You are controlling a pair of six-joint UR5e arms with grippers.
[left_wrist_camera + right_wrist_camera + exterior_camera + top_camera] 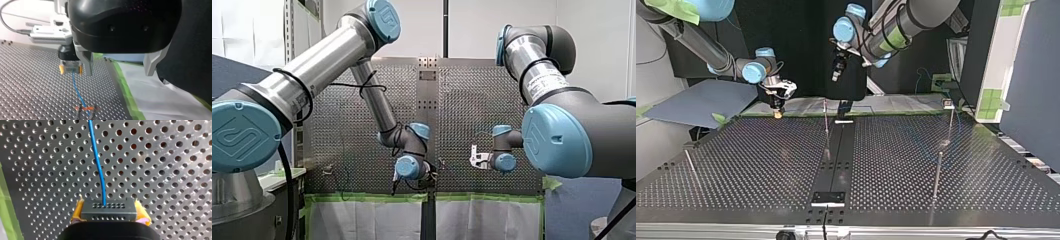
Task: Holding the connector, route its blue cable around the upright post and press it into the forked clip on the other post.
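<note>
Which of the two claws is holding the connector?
My right gripper, with yellow pads, clamps the connector trailing the blue cable; my left gripper hangs open and empty.

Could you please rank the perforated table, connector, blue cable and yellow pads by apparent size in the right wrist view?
1. perforated table, filling the view.
2. connector, nearest the camera.
3. blue cable: longer but thin, so its rank against the connector is unsure.
4. yellow pads, only slivers showing.

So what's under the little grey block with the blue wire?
Only the holey table, with the blue wire stretching over it. The spot straight below the block is hidden by it and my right tool.
</note>
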